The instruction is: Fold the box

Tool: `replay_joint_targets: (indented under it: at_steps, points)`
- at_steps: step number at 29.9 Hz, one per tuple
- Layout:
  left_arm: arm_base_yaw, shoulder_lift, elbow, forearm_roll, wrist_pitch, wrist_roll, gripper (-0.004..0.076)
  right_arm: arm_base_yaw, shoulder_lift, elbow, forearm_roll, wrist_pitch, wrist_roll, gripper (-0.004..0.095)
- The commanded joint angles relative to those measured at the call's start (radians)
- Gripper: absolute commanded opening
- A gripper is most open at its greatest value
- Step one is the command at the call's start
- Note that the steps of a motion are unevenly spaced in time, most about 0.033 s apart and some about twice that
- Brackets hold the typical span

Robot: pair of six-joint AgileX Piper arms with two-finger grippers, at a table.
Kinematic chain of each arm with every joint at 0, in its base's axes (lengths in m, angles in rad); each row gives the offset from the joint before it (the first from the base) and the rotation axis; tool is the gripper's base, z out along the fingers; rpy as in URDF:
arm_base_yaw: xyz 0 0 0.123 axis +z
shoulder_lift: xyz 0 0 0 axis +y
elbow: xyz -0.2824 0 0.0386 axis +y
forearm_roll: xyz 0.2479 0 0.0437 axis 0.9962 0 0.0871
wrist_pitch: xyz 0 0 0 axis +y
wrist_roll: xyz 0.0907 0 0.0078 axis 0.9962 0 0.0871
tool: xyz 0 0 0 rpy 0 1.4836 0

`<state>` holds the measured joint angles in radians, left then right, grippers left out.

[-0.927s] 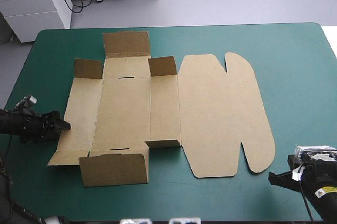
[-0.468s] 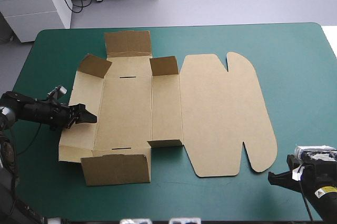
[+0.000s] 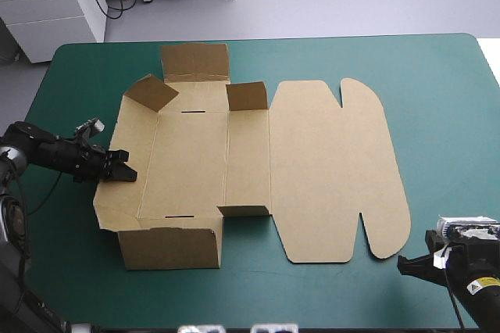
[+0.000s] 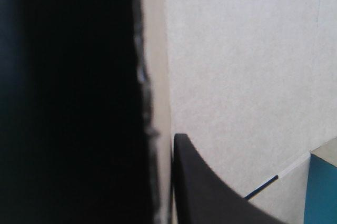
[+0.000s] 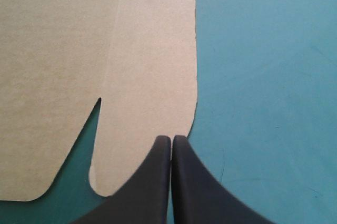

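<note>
I'm getting bright, even light from overhead across the teal-green cover (image 3: pixel 437 98); the box (image 3: pixel 328 169) is throwing only thin, soft shadows, and half my left wrist view is sitting in deep black.

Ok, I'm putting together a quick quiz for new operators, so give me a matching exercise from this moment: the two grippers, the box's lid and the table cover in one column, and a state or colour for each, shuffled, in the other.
Things
1. left gripper
2. right gripper
3. lid
4. table cover

States
A. teal-green
B. shut on nothing, by the lid's rounded near corner
C. brown, lying flat
D. closing on the left wall of the box

Pairs: 1-D, 2-B, 3-C, 4-A
</note>
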<state>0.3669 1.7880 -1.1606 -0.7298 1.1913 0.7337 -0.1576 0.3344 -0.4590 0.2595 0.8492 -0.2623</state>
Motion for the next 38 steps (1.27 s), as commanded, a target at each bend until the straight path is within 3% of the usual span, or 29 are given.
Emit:
replay_joint_targets:
  at_steps: [1, 5, 10, 17, 26, 30, 34, 38]
  points:
    - [-0.035, -0.041, -0.118, -0.02, 0.021, 0.005, -0.0008, 0.004, 0.009, -0.025, 0.012, -0.061, -0.006, -0.0004]
    - [-0.133, -0.041, -0.305, 0.073, -0.03, 0.005, -0.0008, 0.004, 0.009, -0.025, 0.012, -0.061, -0.006, -0.0004]
    - [-0.302, -0.039, -0.549, 0.325, -0.179, 0.005, -0.0008, 0.004, 0.009, -0.025, 0.012, -0.061, -0.006, -0.0004]
    - [-0.565, 0.006, -0.769, 0.698, -0.533, 0.038, -0.0008, 0.004, 0.009, -0.025, 0.012, -0.061, -0.002, -0.0004]
    - [-0.824, 0.137, -0.814, 1.238, -0.793, 0.073, -0.0008, 0.004, 0.009, -0.025, 0.014, -0.059, 0.002, -0.0004]
    - [-0.883, 0.179, -0.814, 1.413, -0.921, -0.036, -0.0008, 0.004, 0.009, -0.025, 0.016, -0.059, 0.002, -0.0004]
    - [-0.905, 0.2, -0.814, 1.533, -0.951, -0.19, -0.0008, 0.004, 0.009, -0.025, 0.016, -0.059, 0.002, -0.0004]
    - [-0.911, 0.208, -0.814, 1.545, -0.91, -0.203, -0.0008, 0.004, 0.011, -0.025, 0.02, -0.059, 0.005, -0.0004]
